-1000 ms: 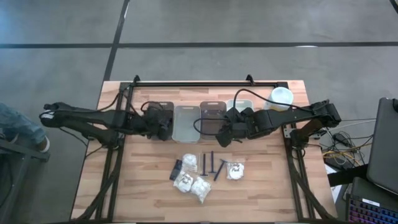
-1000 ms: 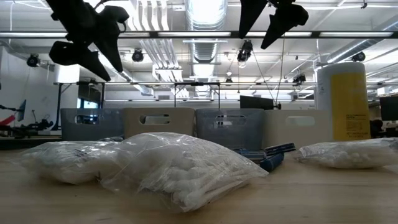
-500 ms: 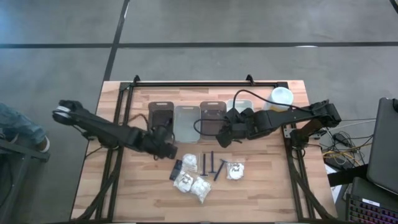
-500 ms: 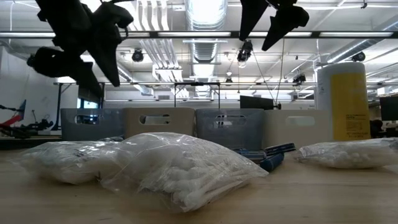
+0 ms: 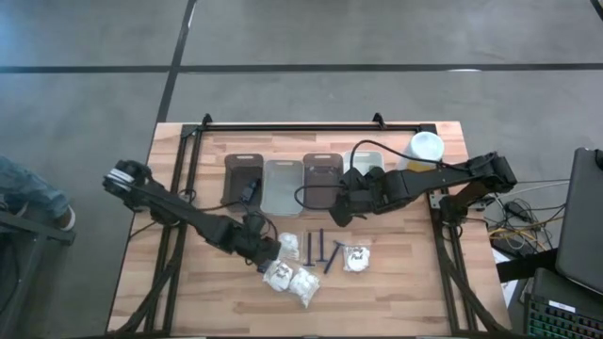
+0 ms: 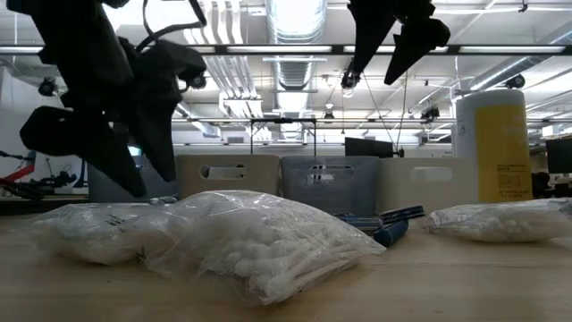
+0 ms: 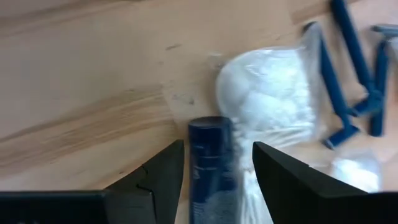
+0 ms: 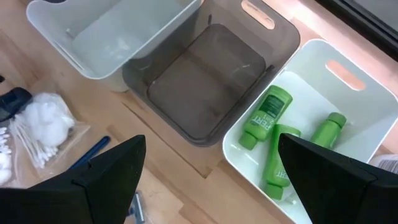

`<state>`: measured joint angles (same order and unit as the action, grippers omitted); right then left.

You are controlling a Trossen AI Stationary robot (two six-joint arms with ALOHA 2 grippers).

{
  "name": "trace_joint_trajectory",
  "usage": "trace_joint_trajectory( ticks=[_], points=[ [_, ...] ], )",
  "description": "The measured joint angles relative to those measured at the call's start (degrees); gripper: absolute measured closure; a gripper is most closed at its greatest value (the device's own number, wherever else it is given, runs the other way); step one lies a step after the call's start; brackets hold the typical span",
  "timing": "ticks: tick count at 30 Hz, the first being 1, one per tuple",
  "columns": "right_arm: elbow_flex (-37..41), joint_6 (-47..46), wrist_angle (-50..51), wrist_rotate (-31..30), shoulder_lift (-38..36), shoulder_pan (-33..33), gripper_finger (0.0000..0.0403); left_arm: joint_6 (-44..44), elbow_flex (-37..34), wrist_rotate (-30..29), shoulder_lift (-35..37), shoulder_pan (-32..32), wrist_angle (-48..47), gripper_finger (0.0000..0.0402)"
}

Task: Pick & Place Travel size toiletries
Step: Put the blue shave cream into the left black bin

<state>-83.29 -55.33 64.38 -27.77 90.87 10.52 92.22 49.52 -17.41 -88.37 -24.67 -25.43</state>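
A black tube [image 7: 211, 163] lies on the wood beside a white packet [image 7: 267, 106], and my left gripper [image 7: 217, 155] is open just above it, one finger on each side with a gap. In the high view that left gripper [image 5: 261, 250] hangs low over the tube at the left end of the pile of packets [image 5: 290, 279] and blue razors [image 5: 320, 248]. My right gripper [image 5: 341, 209] hovers open in front of the bins, holding nothing. Three green bottles [image 8: 268, 118] lie in the white bin [image 8: 367, 99].
Four bins stand in a row at the back: dark [image 5: 242, 165], clear [image 5: 283, 193], grey [image 5: 320, 162] and white [image 5: 369, 153]. A yellow canister with a white lid [image 5: 426, 146] stands at the back right. One more packet [image 5: 356, 257] lies right of the razors.
My left arm has swung from over the dark bin at the back forward and down to the black tube by the packets. The right arm has barely shifted.
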Motion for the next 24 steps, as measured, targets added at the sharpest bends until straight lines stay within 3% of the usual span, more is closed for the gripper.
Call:
trace_joint_trajectory(
  ticks=[20,24],
  points=[
    [-0.07,0.47,0.15,0.81,-0.02,0.62,0.0039,-1.12,0.33,0.90,-7.74,-0.35,2.09,0.0207],
    [-0.07,0.45,0.14,0.81,-0.02,0.62,0.0039,-2.46,0.31,1.56,-7.40,-0.31,1.49,0.0223]
  ],
)
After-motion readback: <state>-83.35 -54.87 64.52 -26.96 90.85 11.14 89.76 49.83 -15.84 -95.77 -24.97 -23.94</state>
